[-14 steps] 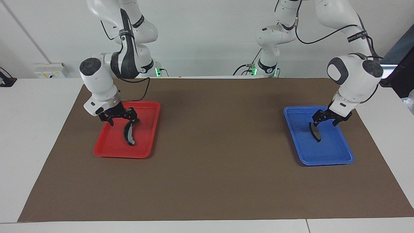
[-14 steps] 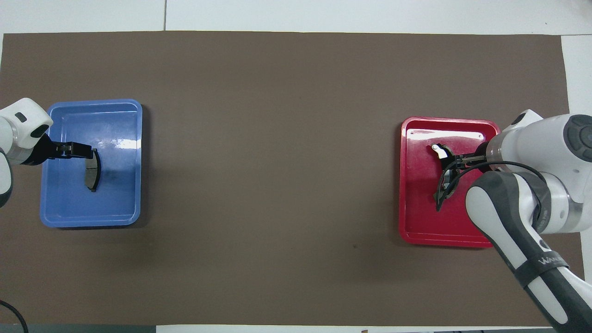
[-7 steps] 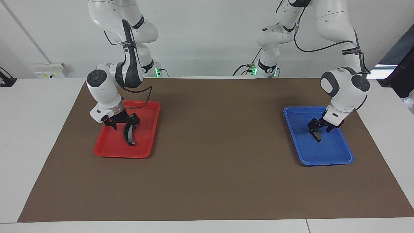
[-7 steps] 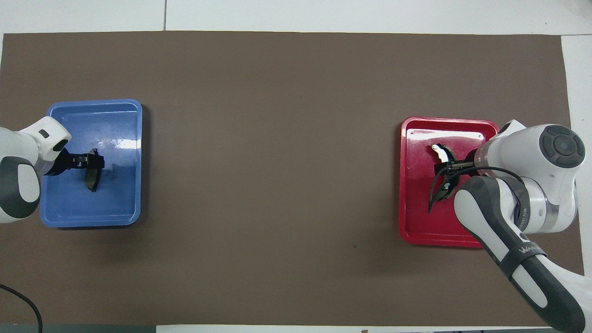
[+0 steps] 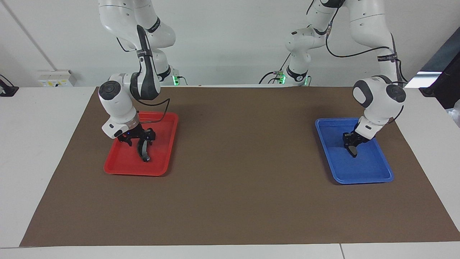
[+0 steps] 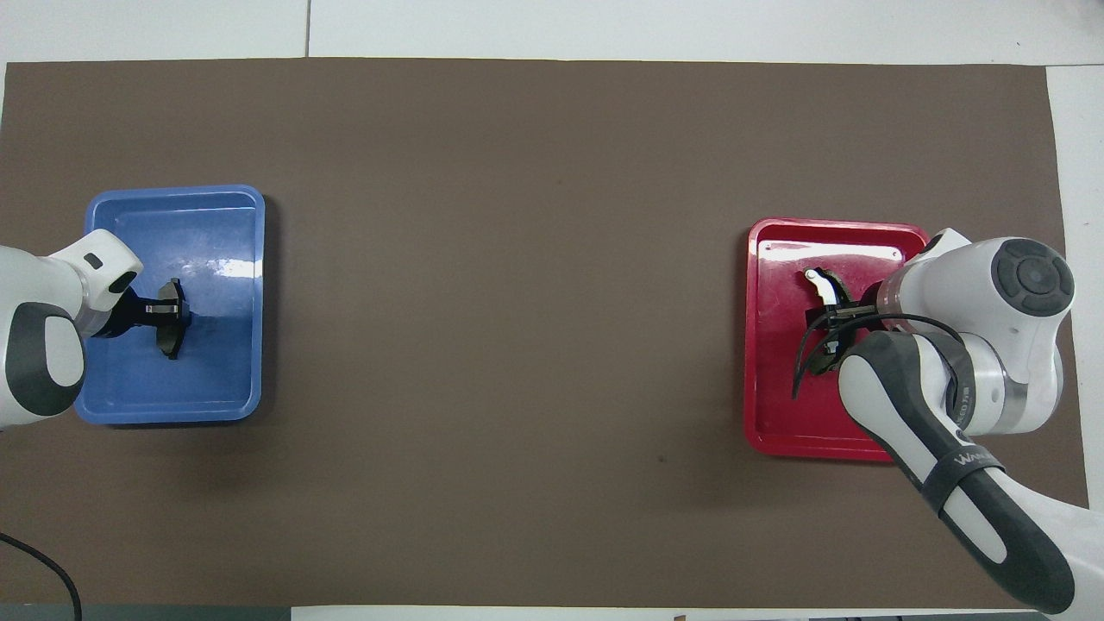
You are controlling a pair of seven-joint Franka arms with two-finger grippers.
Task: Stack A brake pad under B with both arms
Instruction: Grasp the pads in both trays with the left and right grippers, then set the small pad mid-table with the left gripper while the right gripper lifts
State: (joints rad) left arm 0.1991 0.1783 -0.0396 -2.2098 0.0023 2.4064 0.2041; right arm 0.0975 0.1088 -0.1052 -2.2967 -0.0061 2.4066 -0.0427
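Left pincer pinches the short dark A brake pad; right pincer pinches crescent B.

Two fixed cameras, half a turn apart, both covering the whole brown mat.

Facing view: high, across the table from the robots, looking toward them and the white wall; arm bases at the top; wide enough to take in the full mat and white table margins at either end. Overhead view: high above the robots' end, looking forward and steeply down; arms enter from the bottom corners; mat fills nearly the whole picture. Shared: the mat, the red tray and the blue tray, mirrored between views, each tray at its own arm's end.
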